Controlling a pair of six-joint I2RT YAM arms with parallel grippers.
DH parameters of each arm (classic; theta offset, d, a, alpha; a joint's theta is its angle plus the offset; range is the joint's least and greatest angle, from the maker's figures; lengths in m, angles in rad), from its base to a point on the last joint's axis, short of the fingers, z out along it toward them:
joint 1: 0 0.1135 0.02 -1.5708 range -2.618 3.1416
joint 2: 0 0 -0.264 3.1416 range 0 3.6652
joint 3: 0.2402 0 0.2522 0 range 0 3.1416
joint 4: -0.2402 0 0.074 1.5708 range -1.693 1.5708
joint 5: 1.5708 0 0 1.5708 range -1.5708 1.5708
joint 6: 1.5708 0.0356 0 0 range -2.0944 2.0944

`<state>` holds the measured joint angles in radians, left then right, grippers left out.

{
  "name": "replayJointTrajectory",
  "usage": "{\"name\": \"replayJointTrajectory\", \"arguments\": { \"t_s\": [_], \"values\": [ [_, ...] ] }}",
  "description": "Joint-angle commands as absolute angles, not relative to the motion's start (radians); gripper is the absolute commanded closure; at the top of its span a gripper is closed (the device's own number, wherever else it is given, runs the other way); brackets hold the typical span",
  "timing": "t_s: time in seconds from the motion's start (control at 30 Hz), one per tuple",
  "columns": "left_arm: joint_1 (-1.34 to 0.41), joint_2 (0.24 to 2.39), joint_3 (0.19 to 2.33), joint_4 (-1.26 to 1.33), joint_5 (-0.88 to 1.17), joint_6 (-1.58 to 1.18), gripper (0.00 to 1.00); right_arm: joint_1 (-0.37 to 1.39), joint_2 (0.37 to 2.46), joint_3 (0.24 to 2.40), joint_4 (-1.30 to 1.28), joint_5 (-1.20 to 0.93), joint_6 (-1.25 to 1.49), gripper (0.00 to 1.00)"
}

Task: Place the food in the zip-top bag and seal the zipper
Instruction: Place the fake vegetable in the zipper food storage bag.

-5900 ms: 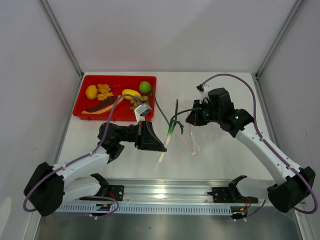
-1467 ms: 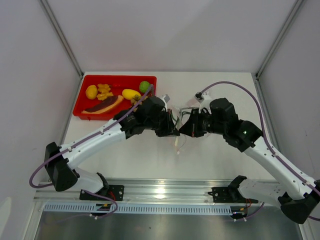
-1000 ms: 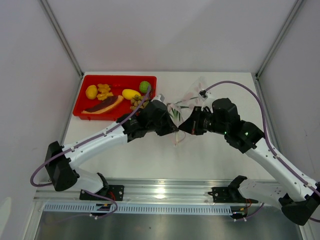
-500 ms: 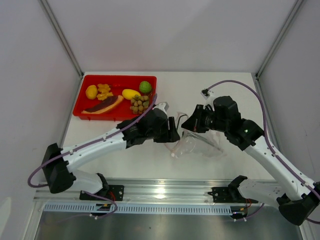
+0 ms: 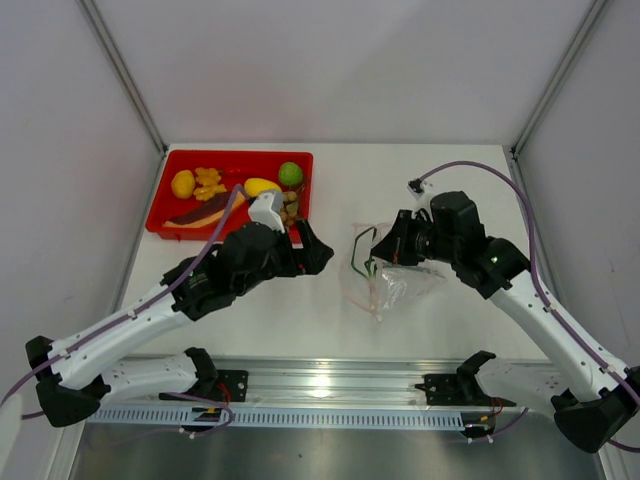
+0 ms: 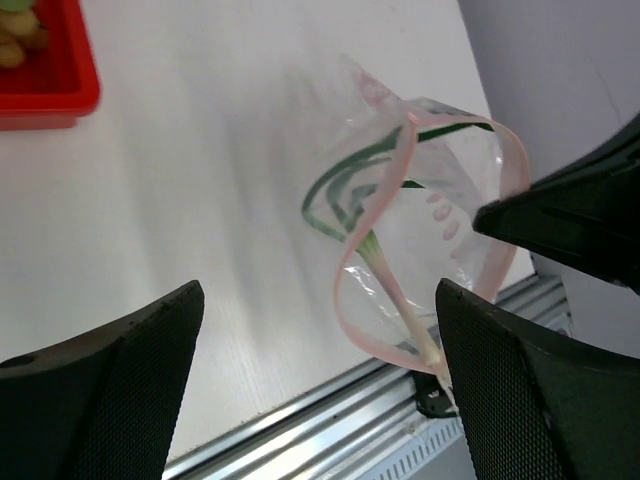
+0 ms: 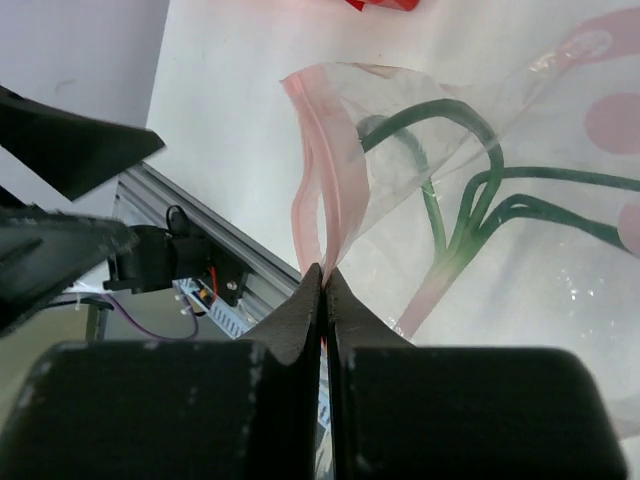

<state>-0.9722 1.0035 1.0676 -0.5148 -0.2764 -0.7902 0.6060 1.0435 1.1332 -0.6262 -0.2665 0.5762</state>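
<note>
Pinching the crinkly bag (image 5: pixel 388 282) by its pink zipper (image 6: pixel 398 178), right claw (image 7: pixel 322 276) faces the wide-spread left claw (image 6: pixel 315 292).

Left end effector (image 6: pixel 317 300) stands spread wide, right end effector (image 7: pixel 322 277) clamped tight.

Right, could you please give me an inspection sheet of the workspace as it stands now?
Surface: white table, no spills seen.
Job's things: zip-top bag with its mouth open and the green-leaved vegetable inside. Lemon, orange pieces, mango, lime and nut cluster lie in the red tray.
Clutter: nothing seen outside the tray; a dark purple piece also lies in it.
Grippers: left gripper open and empty, facing the bag. Right gripper shut on the bag's pink zipper.
Cables: purple cables loop along both arms.
Surroundings: white walls, metal rail at the near edge.
</note>
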Motion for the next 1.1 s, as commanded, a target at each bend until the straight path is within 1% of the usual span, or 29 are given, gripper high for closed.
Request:
{"name": "replayJointTrajectory", "arguments": {
  "t_s": [0.0, 0.13, 0.37, 0.53, 0.67, 0.7, 0.77, 0.8, 0.9, 1.03, 1.07],
  "values": [
    [-0.951, 0.996, 1.115, -0.606, -0.443, -0.735, 0.02, 0.603, 1.039, 1.138, -0.629, -0.244, 0.5, 1.0],
    [-0.87, 1.032, 1.135, -0.638, -0.512, -0.73, 0.0, 0.603, 1.042, 1.14, -0.626, -0.244, 0.459, 1.0],
    [-0.616, 1.095, 1.069, -0.467, -0.434, -0.712, 0.0, 0.603, 1.054, 1.134, -0.601, -0.253, 0.404, 1.0],
    [-0.468, 1.201, 1.111, -0.425, -0.399, -0.715, 0.01, 0.601, 1.08, 1.138, -0.614, -0.23, 0.387, 1.0],
    [-0.364, 1.319, 1.152, -0.388, -0.422, -0.75, 0.02, 0.6, 1.092, 1.134, -0.586, -0.198, 0.393, 1.0],
    [-0.345, 1.353, 1.164, -0.4, -0.419, -0.776, 0.05, 0.6, 1.097, 1.137, -0.583, -0.192, 0.39, 1.0],
    [-0.281, 1.454, 1.208, -0.413, -0.391, -0.86, 0.08, 0.598, 1.111, 1.144, -0.581, -0.176, 0.379, 1.0],
    [-0.259, 1.488, 1.219, -0.413, -0.341, -0.927, 0.11, 0.595, 1.117, 1.146, -0.584, -0.169, 0.368, 1.0],
    [-0.192, 1.613, 1.296, -0.514, -0.31, -1.128, 0.15, 0.581, 1.137, 1.144, -0.578, -0.158, 0.354, 1.0],
    [-0.172, 1.724, 1.376, -0.547, -0.354, -1.271, 0.15, 0.554, 1.166, 1.126, -0.557, -0.184, 0.348, 1.0],
    [-0.167, 1.742, 1.4, -0.566, -0.36, -1.348, 0.15, 0.551, 1.17, 1.118, -0.551, -0.192, 0.347, 1.0]
  ]
}}
